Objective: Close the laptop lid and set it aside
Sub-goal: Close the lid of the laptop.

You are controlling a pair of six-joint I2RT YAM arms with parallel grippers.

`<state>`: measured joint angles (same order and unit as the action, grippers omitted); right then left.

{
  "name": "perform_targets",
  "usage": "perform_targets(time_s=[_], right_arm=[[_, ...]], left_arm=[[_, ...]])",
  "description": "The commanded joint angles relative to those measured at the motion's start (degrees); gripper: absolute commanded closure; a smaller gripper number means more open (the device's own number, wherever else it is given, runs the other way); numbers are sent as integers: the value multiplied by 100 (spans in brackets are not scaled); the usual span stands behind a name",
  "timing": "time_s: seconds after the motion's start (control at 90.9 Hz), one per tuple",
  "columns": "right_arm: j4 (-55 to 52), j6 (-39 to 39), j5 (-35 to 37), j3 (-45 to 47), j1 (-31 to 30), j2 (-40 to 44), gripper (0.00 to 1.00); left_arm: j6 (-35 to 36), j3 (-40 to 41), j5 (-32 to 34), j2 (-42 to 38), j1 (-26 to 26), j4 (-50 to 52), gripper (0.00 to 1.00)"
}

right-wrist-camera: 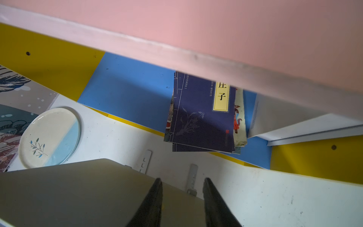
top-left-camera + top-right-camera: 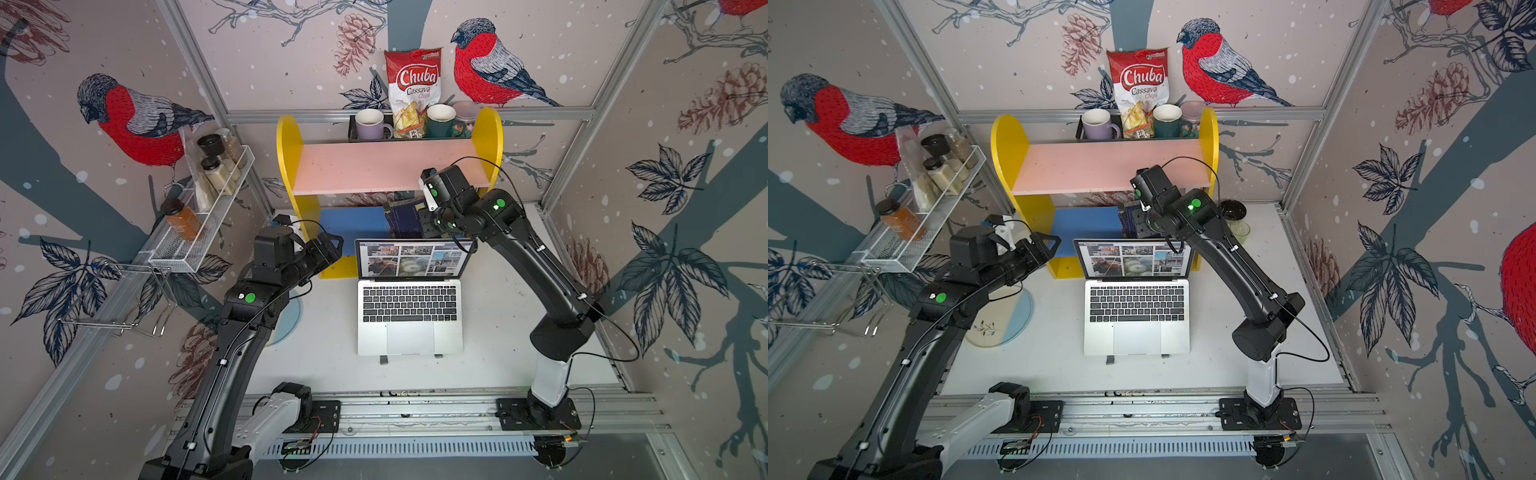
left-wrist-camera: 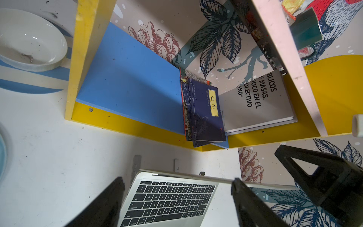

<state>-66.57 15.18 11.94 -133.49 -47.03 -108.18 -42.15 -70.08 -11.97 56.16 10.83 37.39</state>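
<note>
The silver laptop sits open on a folding stand mid-table, its black keyboard showing in the left wrist view. The laptop lid stands upright with the screen lit. My left gripper is open just beyond the lid's upper left corner and holds nothing. My right gripper hangs behind the lid's upper right part. Its fingers stand a narrow gap apart over the lid's plain silver back, with nothing clamped between them.
A yellow shelf unit stands right behind the laptop, with a pink board above and books on its blue board. A plate lies left of the laptop. A wire spice rack hangs on the left wall. A black bowl sits back right.
</note>
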Motion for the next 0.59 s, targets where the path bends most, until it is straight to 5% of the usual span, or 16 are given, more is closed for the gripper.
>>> perform_targets(time_s=[0.0,0.583], right_arm=[[43,-22,-129,31,-58,-27,65],[68,26,-211,315,-413,49,67]], left_arm=[[-39,8,-60,-18,13,-286,15],[-73,82,-79,-45,7,-289,15]])
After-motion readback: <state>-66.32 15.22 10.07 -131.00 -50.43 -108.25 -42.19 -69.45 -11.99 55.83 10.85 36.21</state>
